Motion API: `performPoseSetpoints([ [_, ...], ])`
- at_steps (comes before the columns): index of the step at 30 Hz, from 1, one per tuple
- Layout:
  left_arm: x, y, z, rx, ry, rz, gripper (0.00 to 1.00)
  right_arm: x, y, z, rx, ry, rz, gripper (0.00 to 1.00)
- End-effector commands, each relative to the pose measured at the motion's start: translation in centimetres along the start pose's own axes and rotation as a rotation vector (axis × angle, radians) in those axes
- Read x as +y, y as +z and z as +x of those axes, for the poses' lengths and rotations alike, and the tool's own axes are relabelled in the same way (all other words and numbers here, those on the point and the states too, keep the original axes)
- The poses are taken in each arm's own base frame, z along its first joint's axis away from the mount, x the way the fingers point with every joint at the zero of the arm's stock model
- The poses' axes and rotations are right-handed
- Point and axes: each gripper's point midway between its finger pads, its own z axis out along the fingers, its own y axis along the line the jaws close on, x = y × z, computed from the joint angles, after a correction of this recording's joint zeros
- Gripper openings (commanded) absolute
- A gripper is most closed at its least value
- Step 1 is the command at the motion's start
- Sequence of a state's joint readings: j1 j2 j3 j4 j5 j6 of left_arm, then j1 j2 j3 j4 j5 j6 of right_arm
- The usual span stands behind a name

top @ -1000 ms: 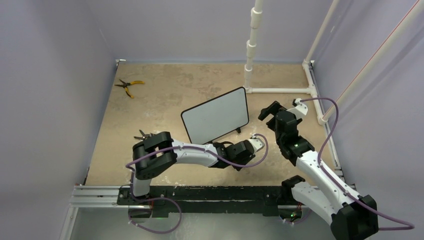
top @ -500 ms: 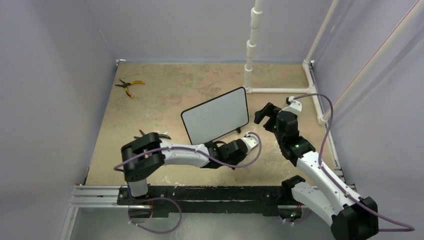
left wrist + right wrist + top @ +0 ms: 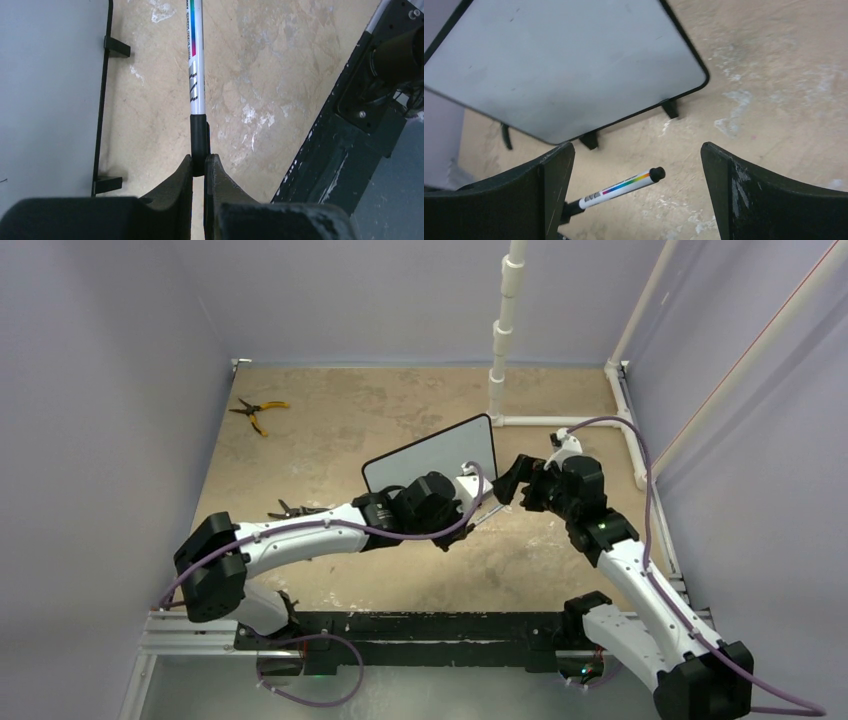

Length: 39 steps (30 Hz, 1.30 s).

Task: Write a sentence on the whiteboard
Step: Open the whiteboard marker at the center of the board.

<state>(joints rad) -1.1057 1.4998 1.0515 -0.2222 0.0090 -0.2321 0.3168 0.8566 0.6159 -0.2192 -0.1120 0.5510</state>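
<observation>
My left gripper (image 3: pixel 199 167) is clamped on the black end of the marker (image 3: pixel 197 75), near the lower frame of the whiteboard (image 3: pixel 440 452). My right gripper (image 3: pixel 636 150) has its jaws wide apart and grips nothing; in its wrist view the marker's free end lies between its fingers. The whiteboard stands about midway between the left and right edges of the table (image 3: pixel 300 440).

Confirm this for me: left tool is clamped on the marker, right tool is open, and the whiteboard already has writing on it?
No, the whiteboard is blank; the right wrist view shows its white face without lettering. The left tool is clamped on the marker and the right tool is open.
</observation>
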Motion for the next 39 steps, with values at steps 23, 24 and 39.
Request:
performPoseSetpoints([
  [23,-1.6,-6.5,0.2,-0.127,0.126,0.201,0.00,9.1,-5.9,7.9,0.508,-0.033,-0.732,0.70],
  [24,-1.6,-6.4,0.3,-0.126,0.126,0.201,0.00,9.1,-5.9,8.0,0.514,-0.031,-0.736,0.67],
  [39,-1.4,-6.3,0.3,-0.125,0.128,0.191,0.00,9.2,-6.3,8.6,0.542,-0.027,-0.772,0.33],
])
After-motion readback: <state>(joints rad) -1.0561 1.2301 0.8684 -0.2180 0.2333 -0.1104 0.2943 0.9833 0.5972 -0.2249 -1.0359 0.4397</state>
